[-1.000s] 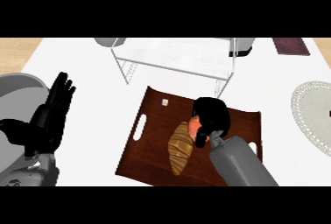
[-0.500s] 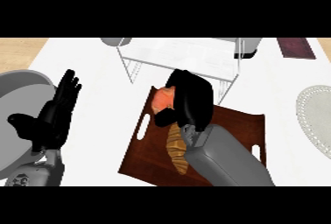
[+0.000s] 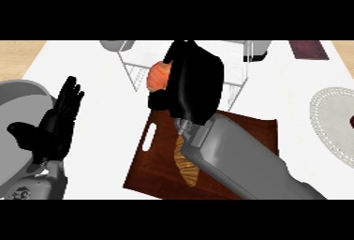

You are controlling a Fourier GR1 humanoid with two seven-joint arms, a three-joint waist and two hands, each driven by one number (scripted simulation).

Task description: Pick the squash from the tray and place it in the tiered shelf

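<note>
My right hand (image 3: 194, 82) is curled round the orange squash (image 3: 159, 76), which peeks out at the hand's left side. Hand and squash hover over the front of the clear tiered shelf (image 3: 239, 70) at the back of the counter. Below them lies the dark brown tray (image 3: 155, 154), with a tan loaf-like item (image 3: 185, 166) still on it, partly hidden by my forearm. At the left edge my left hand (image 3: 55, 124) rests open, fingers pointing up.
A pale patterned plate (image 3: 335, 124) lies at the right edge. A grey round object (image 3: 17, 93) sits at the far left behind my left hand. A dark maroon item (image 3: 310, 49) lies at the back right corner.
My right hand has lifted the squash off the tray and carried it up and away toward the shelf. The left hand has stayed in place.
</note>
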